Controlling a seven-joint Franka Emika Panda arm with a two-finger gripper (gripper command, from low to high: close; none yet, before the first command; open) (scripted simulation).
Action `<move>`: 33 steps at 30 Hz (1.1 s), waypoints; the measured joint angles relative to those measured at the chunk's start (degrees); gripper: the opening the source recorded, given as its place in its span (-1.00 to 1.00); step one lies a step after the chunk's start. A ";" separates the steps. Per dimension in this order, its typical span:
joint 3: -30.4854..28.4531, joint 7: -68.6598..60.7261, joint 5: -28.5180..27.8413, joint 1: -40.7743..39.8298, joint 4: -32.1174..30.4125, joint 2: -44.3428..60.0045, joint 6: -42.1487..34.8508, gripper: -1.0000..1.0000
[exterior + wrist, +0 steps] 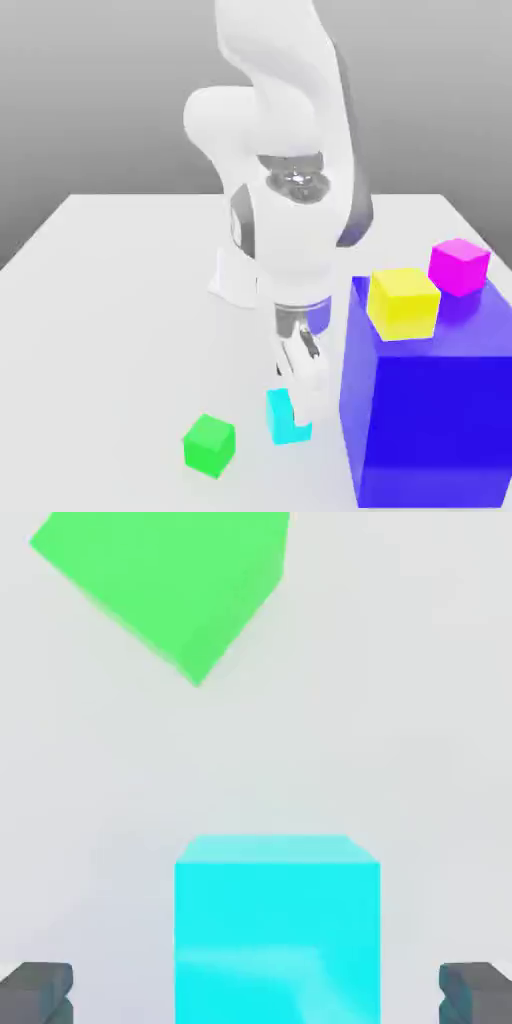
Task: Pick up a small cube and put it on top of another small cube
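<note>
The gripper (256,994) has its fingers spread wide, one on each side of the small cyan cube (277,942), with a gap at both sides. The green cube (190,582) sits near, outside the fingers. Beside the fingers stands a huge blue box (430,420), carrying a yellow cube (403,304) and a magenta cube (459,267).

Paired Views of Arm and Cubes

In the exterior view, we face the white arm (290,200) from across the table (130,350), looking slightly downward and taking in the whole scene. In the hand view, we look down from the hand, much nearer the tabletop. Both views share the cyan cube (278,942) and the green cube (190,582).
</note>
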 joint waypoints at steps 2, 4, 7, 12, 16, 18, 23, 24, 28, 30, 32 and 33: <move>-4.74 2.32 -3.06 4.01 0.64 3.05 2.43 0.00; -6.40 2.98 -3.94 5.45 0.85 4.12 3.29 -1.00; -6.40 2.96 -3.92 5.45 0.85 4.12 3.41 -1.00; -3.45 1.06 -1.35 3.13 0.37 1.86 1.68 -1.00; 2.55 -5.21 7.09 -0.82 -0.99 -4.18 -2.79 -1.00; 4.06 -8.32 11.27 -1.33 -1.69 -7.30 -5.12 -1.00; 3.83 -11.78 15.83 -3.32 -0.79 -11.32 -9.95 -1.00; 3.50 -12.00 16.10 -3.97 -0.21 -11.58 -10.76 -1.00; 2.16 -12.59 16.80 -6.41 2.21 -12.41 -13.93 -1.00; 1.55 -12.80 17.04 -7.64 3.43 -12.76 -15.51 -1.00; 0.87 -12.97 17.23 -8.87 4.66 -13.08 -17.08 -1.00; 0.51 -13.05 17.31 -9.53 5.28 -13.24 -17.87 -1.00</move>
